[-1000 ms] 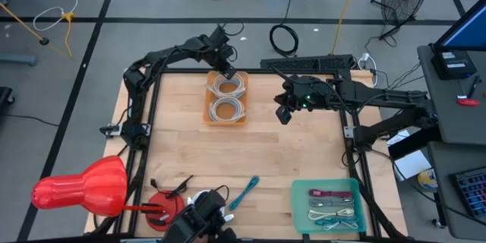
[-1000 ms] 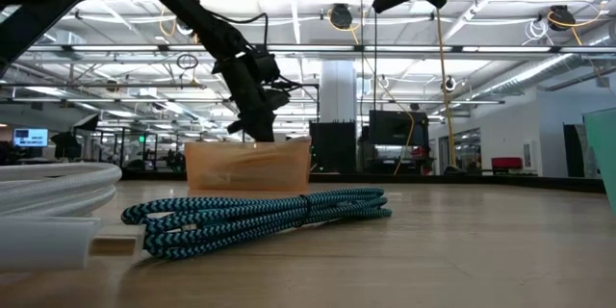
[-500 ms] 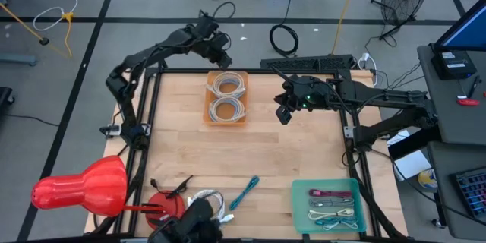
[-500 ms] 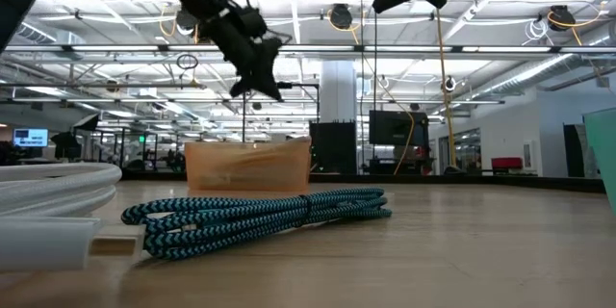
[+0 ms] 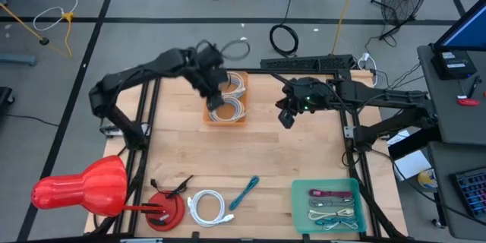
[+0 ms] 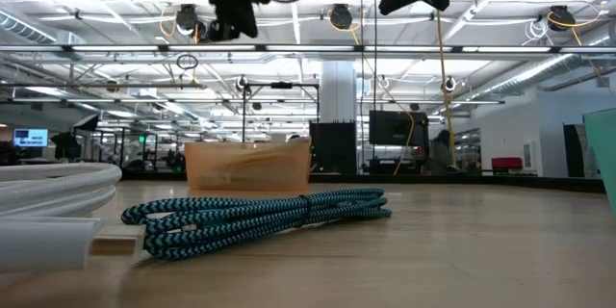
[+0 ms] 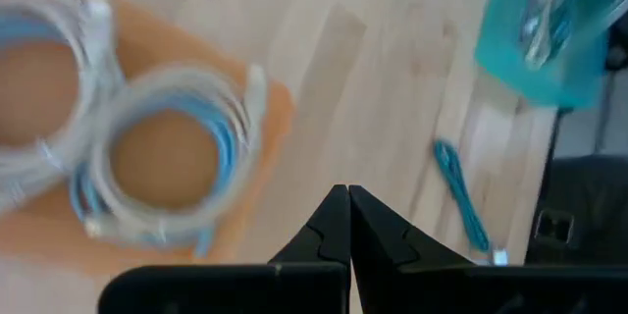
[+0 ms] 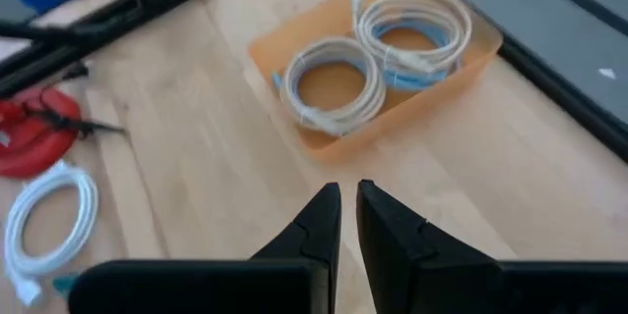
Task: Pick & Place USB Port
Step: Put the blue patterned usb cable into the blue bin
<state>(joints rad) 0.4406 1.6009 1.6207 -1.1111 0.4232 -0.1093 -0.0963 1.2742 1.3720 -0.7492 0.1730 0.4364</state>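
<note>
The high view looks straight down on the whole table (image 5: pixel 250 159). The low view sits at tabletop height, close behind the teal cable (image 6: pixel 260 217), facing the orange tray (image 6: pixel 248 166). Both wrist views look down on that tray, at nine o'clock in the left one and twelve o'clock in the right one.

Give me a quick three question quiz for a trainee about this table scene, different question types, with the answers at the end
1. True or false: the orange tray holds two coiled white cables.
2. Which cable lies nearest the red disc on the table? A. the white coiled cable B. the teal braided cable C. a cable in the teal bin
3. Fill in: the left gripper is above the ____ tray with its fingers shut on nothing.

Key:
1. True.
2. A.
3. Orange. The right gripper waits in the air to that tray's right.
</note>
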